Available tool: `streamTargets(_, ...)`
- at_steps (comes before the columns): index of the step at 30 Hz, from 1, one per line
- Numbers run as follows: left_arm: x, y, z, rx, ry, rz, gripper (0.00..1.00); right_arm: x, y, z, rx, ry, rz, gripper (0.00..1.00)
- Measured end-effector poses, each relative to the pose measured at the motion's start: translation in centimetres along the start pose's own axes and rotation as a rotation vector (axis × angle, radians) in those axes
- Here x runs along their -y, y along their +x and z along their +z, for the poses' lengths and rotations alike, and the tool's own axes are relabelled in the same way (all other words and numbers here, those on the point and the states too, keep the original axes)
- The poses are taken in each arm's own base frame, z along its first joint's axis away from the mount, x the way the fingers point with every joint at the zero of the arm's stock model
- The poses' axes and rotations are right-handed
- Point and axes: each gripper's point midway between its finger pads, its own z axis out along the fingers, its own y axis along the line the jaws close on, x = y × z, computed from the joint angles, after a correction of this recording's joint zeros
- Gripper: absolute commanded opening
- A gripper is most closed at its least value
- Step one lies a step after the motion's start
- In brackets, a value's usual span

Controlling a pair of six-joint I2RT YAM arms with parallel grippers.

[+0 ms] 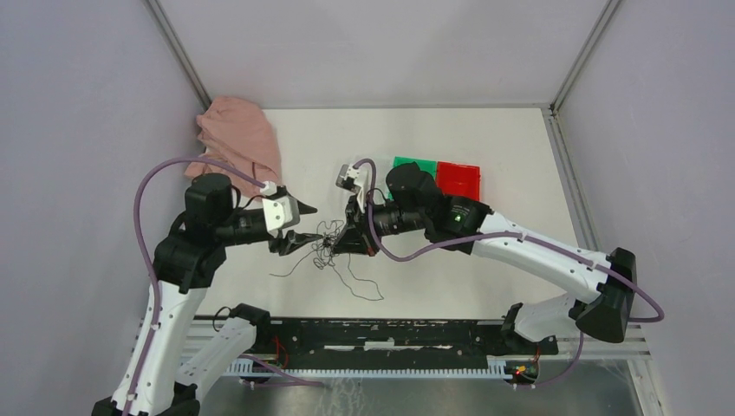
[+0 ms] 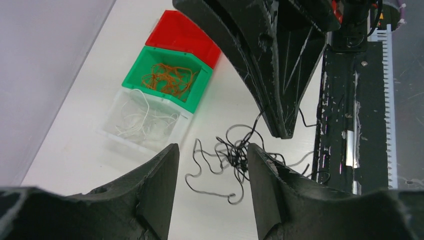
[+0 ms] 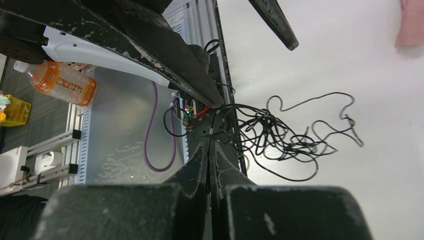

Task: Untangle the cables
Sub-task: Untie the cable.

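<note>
Top external: left gripper [image 1: 297, 227] gapes wide, holding nothing. Black cables [image 1: 327, 250] hang tangled in the air [image 1: 433, 130] just right of it, between its fingertips. Right gripper [image 1: 354, 241] is pinched closed on a strand at the tangle's right edge.

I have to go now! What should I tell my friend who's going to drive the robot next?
Left gripper: open, one finger on each side of the black tangle.
Right gripper: shut, seemingly pinching a strand at the tangle's edge.
Done: orange wires lie in the green bin, white wires in the clear bin.
To do: pull the black wires apart. The red bin looks empty, so it is probably meant for them.
</note>
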Motion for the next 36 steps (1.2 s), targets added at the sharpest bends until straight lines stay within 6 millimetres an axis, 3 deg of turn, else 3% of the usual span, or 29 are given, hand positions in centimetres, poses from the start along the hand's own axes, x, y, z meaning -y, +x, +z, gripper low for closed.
streamTargets(8,0.6,-0.5,0.2,0.034,0.035,0.0,0.51,-0.2,0.3,1.6,-0.026,-0.022,0.026,0.01)
streamTargets(14,1.8,0.9,0.1,-0.01,0.081,-0.028,0.49,-0.4,0.2,1.7,-0.022,-0.026,0.029,0.01)
streamTargets(19,2.5,1.7,-0.1,-0.039,0.107,-0.035,0.37,-0.7,-0.2,1.6,-0.015,-0.031,0.027,0.01)
streamTargets(27,1.4,1.1,0.2,0.011,0.038,0.03,0.23,-1.4,-0.7,2.1,-0.013,-0.053,0.033,0.01)
streamTargets(32,0.7,0.8,0.1,0.033,-0.012,0.064,0.14,-1.7,-0.7,2.6,-0.01,-0.065,0.049,0.14)
streamTargets(36,-0.1,0.9,0.4,0.044,-0.044,0.056,0.14,-2.0,-1.4,2.7,0.014,-0.076,0.069,0.26)
